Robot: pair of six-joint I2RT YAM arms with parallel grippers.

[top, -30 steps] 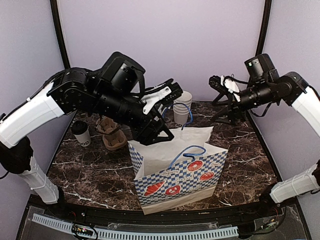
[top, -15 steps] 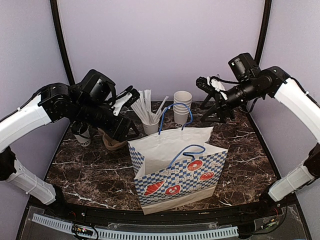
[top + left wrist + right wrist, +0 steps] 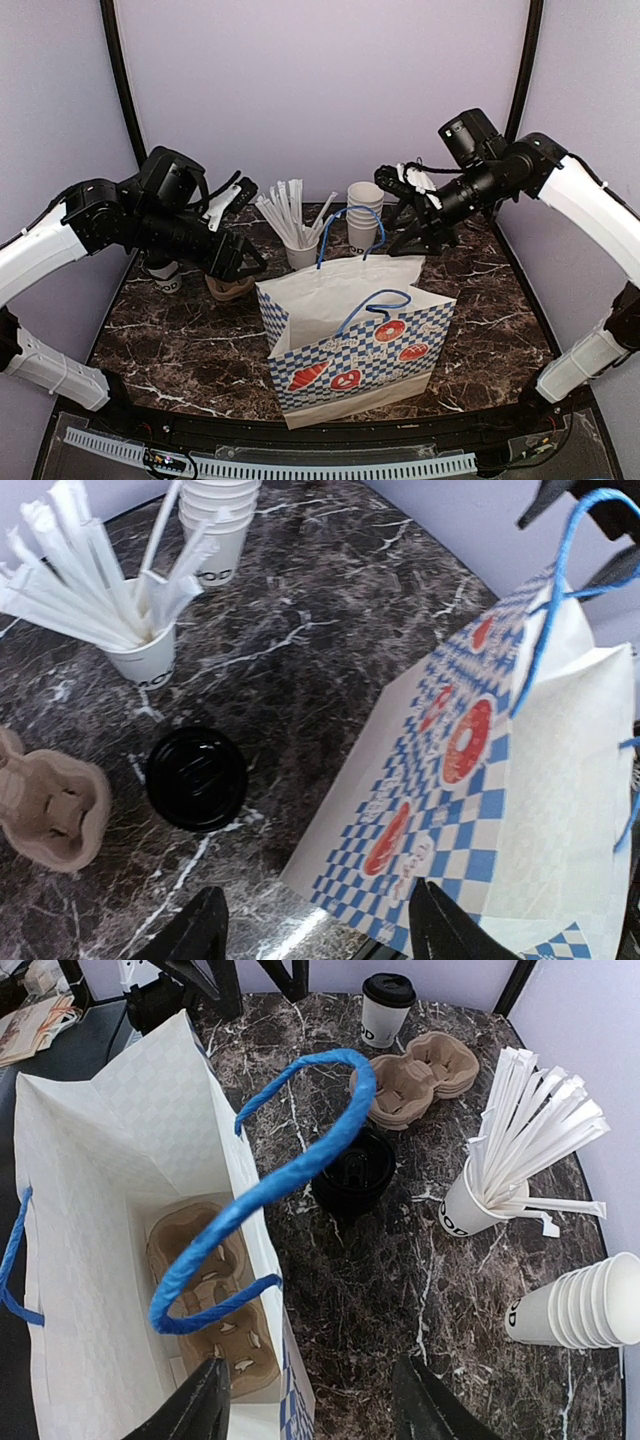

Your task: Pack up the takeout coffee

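The takeout coffee, a white paper cup with a black lid (image 3: 385,1007), stands at the far left of the table, mostly hidden behind my left arm in the top view (image 3: 164,279). A separate round black lid (image 3: 196,777) lies on the marble between the pulp carriers and the bag, and shows in the right wrist view (image 3: 352,1170). My left gripper (image 3: 250,226) is open and empty, above the table left of the bag (image 3: 320,935). My right gripper (image 3: 392,210) is open and empty, above the bag's rear edge and its blue handle (image 3: 312,1405).
The checkered paper bag (image 3: 350,345) stands open at centre with a brown carrier (image 3: 210,1310) inside. More carriers (image 3: 228,288) lie to its left. A cup of white straws (image 3: 300,250) and a stack of empty cups (image 3: 364,225) stand behind it.
My left arm has pulled back left and lower, away from the bag's mouth, uncovering the straws. My right gripper has moved left toward the bag's rear handle.
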